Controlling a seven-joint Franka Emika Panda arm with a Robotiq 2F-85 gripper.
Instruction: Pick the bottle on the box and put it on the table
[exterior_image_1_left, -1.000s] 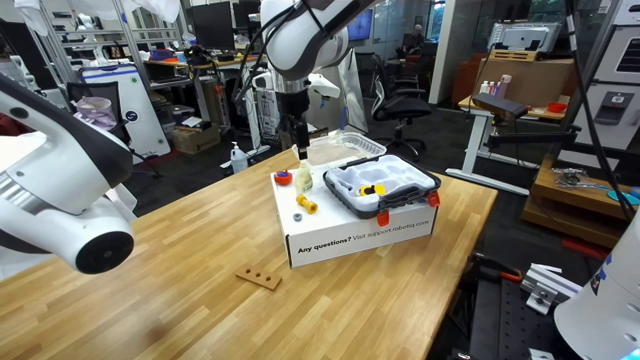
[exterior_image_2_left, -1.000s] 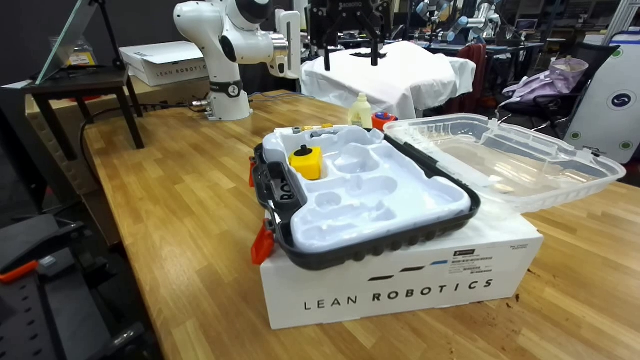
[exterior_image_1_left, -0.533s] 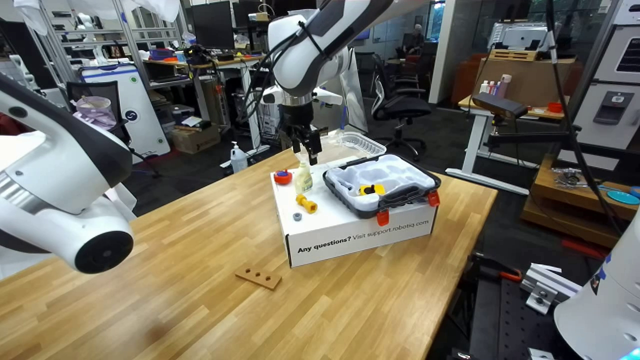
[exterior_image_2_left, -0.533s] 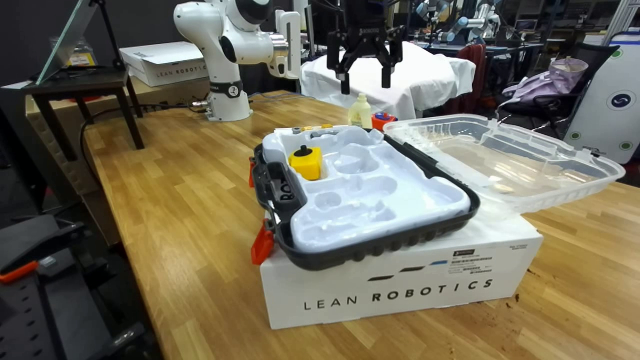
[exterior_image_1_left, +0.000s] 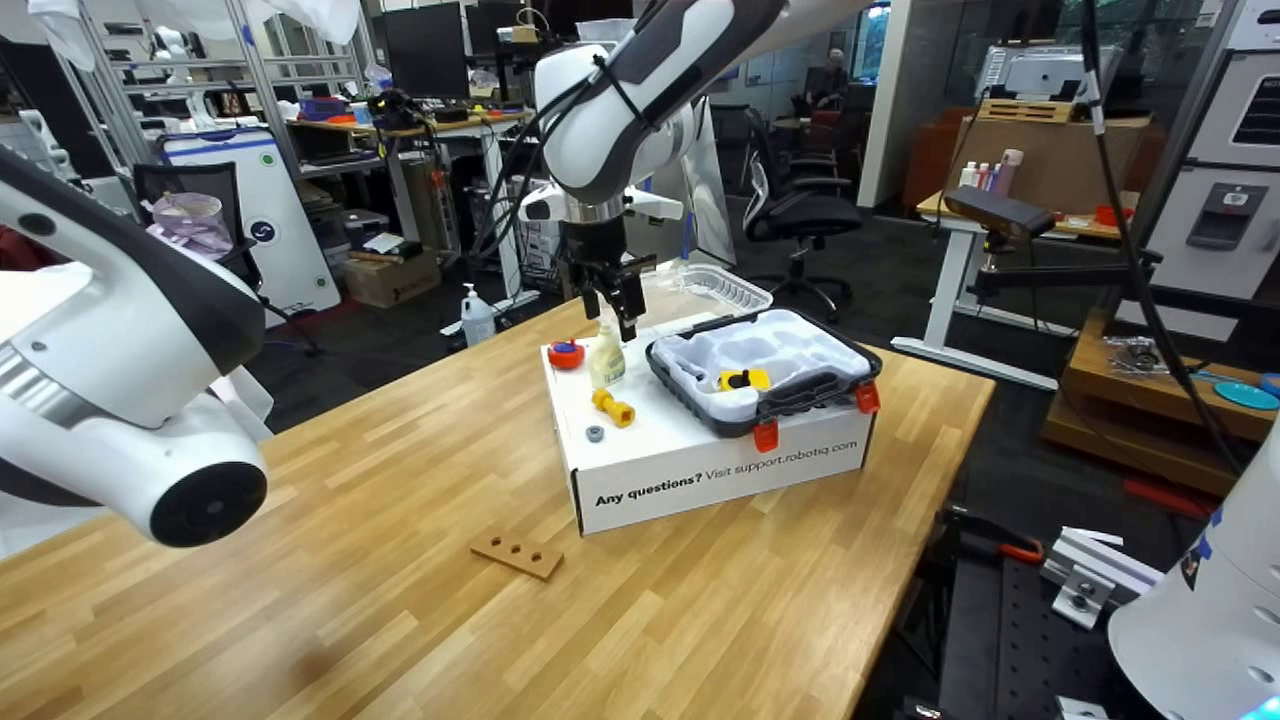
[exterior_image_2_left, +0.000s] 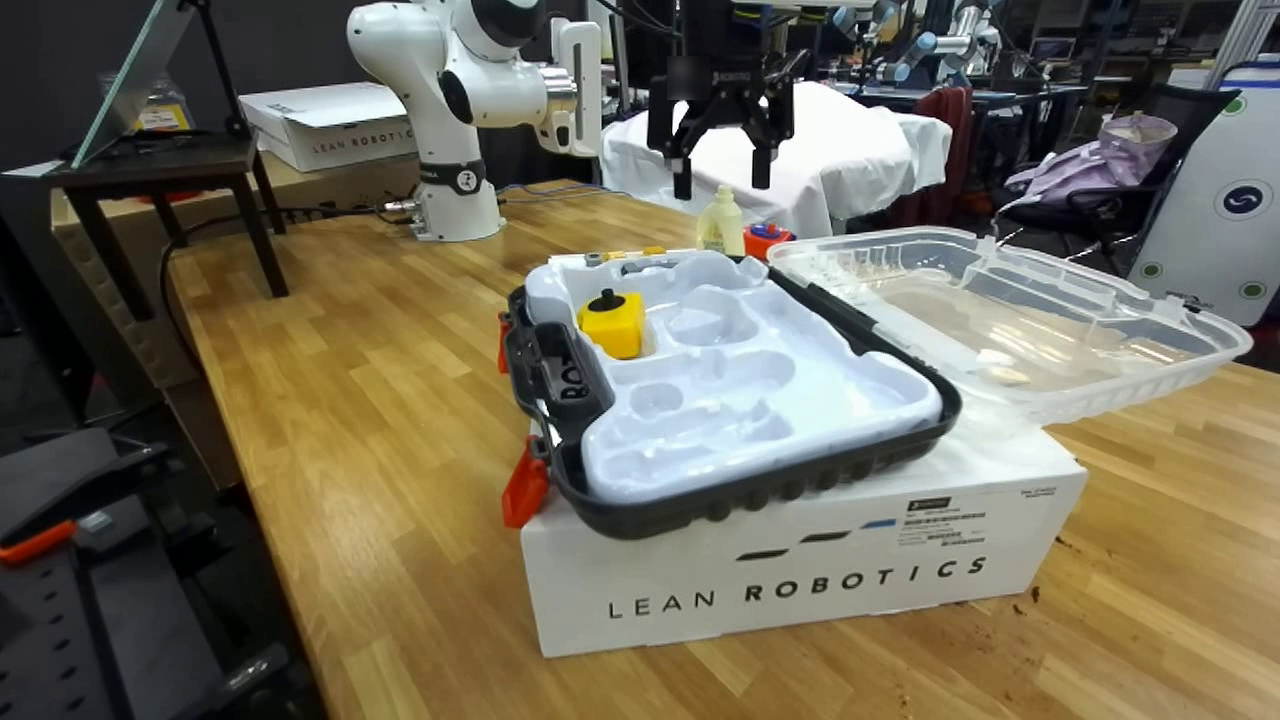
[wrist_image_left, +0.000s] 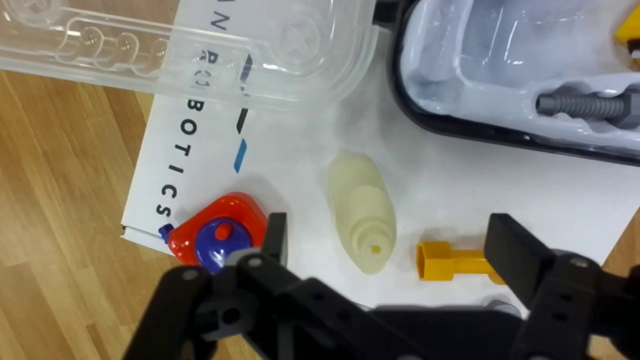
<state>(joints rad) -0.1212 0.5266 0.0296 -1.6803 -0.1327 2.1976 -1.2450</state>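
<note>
The pale cream-yellow bottle stands upright on the white box, beside the case. The bottle and the box also show in the other exterior camera's picture. The box stands on the light wooden table. My gripper is open and empty, pointing down at the bottle's top; its fingertips are about level with the cap. In the wrist view, the bottle lies between the two spread fingers, nearer the left finger, touching neither.
An open case with a clear lid covers much of the box. A red and blue piece, a yellow bolt and a grey nut lie near the bottle. A holed wooden strip lies on the table.
My gripper has come down towards the bottle and turned about its axis. Over the last half second it moved only slightly lower and sideways. The bottle and box have not moved.
</note>
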